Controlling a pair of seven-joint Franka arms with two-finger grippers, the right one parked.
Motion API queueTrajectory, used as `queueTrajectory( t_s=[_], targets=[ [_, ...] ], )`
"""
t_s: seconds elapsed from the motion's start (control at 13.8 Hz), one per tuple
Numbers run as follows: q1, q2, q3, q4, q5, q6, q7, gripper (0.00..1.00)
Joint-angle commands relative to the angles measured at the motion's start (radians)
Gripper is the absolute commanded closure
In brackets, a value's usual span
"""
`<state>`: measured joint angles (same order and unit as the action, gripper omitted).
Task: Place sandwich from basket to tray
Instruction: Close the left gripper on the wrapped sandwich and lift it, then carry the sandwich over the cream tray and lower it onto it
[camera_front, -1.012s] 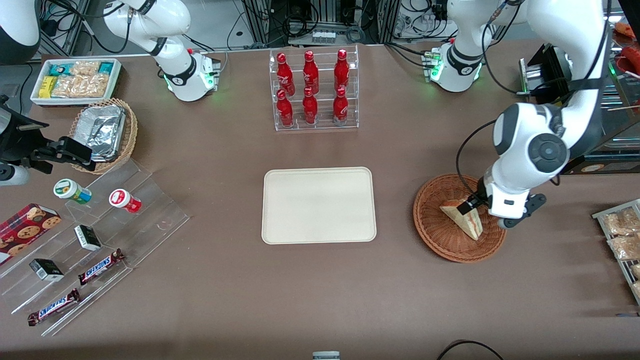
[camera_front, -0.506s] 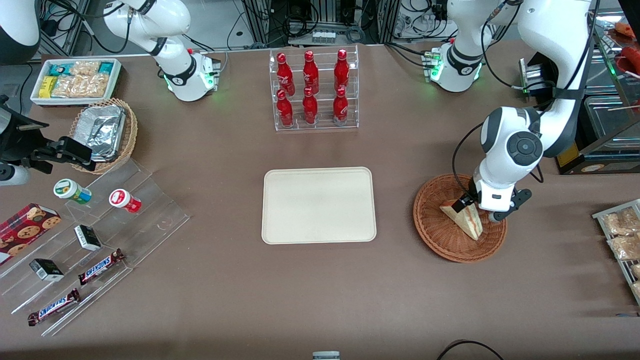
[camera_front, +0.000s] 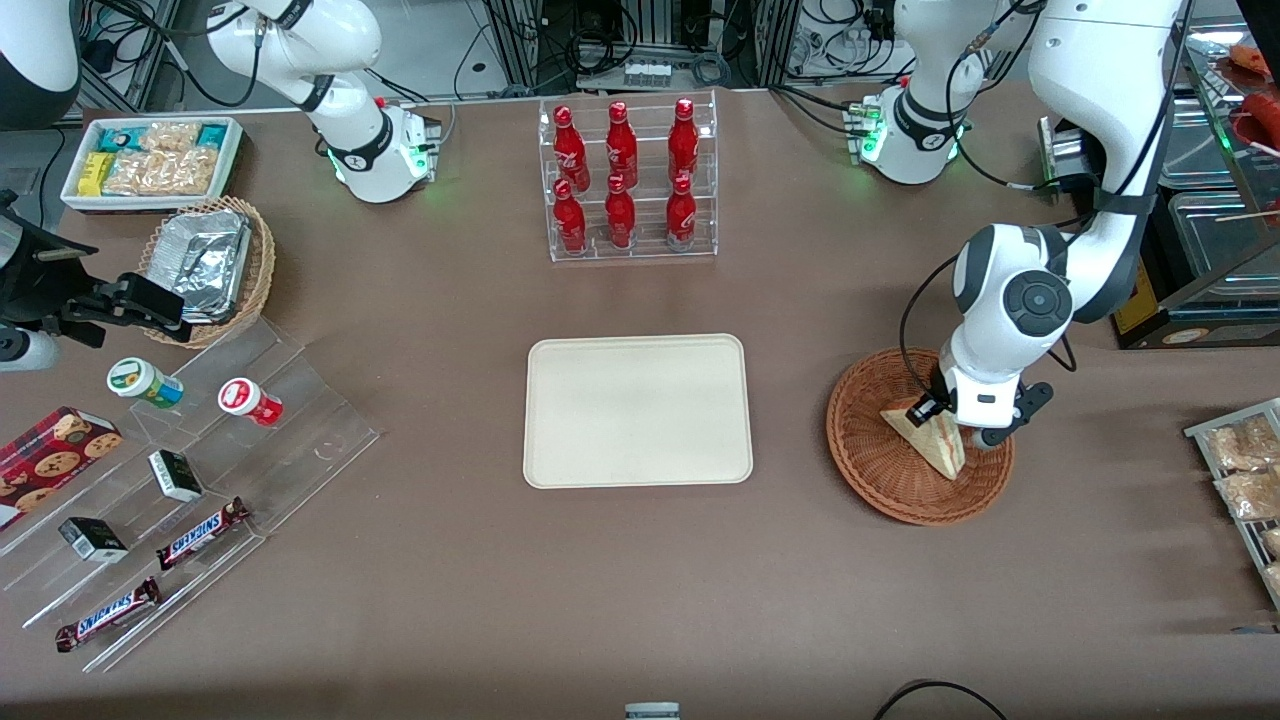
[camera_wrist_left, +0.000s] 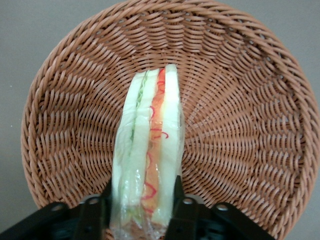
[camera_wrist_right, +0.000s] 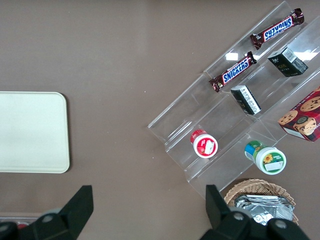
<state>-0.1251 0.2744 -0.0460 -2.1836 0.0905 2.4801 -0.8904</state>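
The sandwich (camera_front: 938, 447), a pale bread wedge with a red and pale filling stripe in clear wrap, stands on edge in the reddish-brown woven basket (camera_front: 868, 440). My left gripper (camera_front: 942, 420) is down in the basket, its fingers pressed against the two bread faces, shut on the sandwich. In the left wrist view the sandwich (camera_wrist_left: 150, 150) runs out from between the black fingers (camera_wrist_left: 179, 207) of the gripper (camera_wrist_left: 141, 206), over the basket's weave (camera_wrist_left: 240, 125). The sandwich rests on the basket floor. The cream tray (camera_front: 638, 410) lies bare mid-table, toward the parked arm from the basket.
A clear rack of red bottles (camera_front: 628, 180) stands farther from the front camera than the tray. A rack of snack packets (camera_front: 1245, 480) sits at the working arm's end. Clear steps with snack bars (camera_front: 180, 500) and a tan basket of foil trays (camera_front: 210, 262) lie toward the parked arm's end.
The left arm's elbow and wrist have swung in toward the basket's middle and settled lower. The gripper now sits around the sandwich. The sandwich itself has not moved.
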Motion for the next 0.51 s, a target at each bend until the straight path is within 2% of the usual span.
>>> queueTrajectory(
  t_s=[0.0, 0.22, 0.43],
  targets=[
    [-0.007, -0.007, 0.005, 0.041, 0.02, -0.035, -0.038, 1.0],
    [-0.027, -0.061, -0.006, 0.123, 0.028, -0.26, -0.022, 1.0],
    [-0.123, -0.151, -0.009, 0.172, 0.064, -0.435, -0.015, 1.0]
  ],
)
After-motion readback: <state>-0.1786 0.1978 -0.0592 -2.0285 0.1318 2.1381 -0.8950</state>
